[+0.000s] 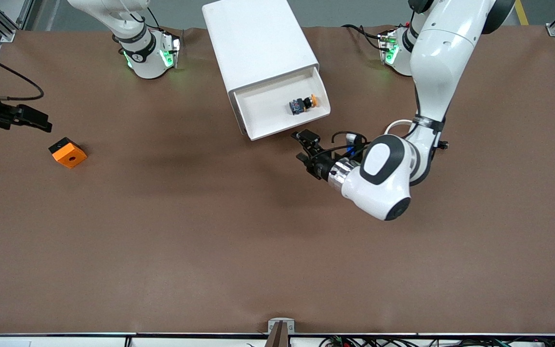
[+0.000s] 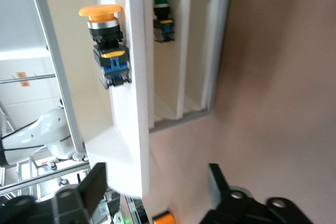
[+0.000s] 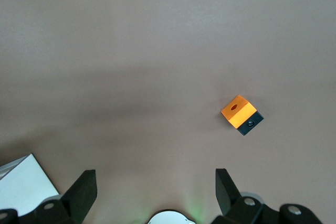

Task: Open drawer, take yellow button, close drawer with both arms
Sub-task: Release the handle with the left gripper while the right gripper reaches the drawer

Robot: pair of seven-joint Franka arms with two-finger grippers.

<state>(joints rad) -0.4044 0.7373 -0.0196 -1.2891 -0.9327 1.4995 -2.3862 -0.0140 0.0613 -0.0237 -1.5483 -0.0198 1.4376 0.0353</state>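
Button point(image 1: 302, 104), one yellow-orange-capped push button on a black and blue body, lay on its side in the pulled-out drawer point(image 1: 263, 126) of the single white cabinet point(image 1: 258, 43), toward the left arm's end of the drawer floor. Going across the front view from its left edge: the right tool point(image 1: 41, 126) hung at the right arm's end of the table point(image 1: 210, 231), its fingers spread wide and empty, just beside the one orange square block point(image 1: 68, 153) with a centre hole, which sat on the brown surface nearer to the front camera. Next came the cabinet near the middle of the table, standing askew, with its drawer open toward the front camera. Then the left tool point(image 1: 305, 149) was raised, just in front of the drawer's front panel at its left-arm corner, its fingers standing wide apart and gripping nothing; the button lay inside the drawer, close to that tool with the front panel between them. The left wrist view showed a second small part with a green cap point(image 2: 162, 17) inside the cabinet. Two arms were in view, the right one moving.
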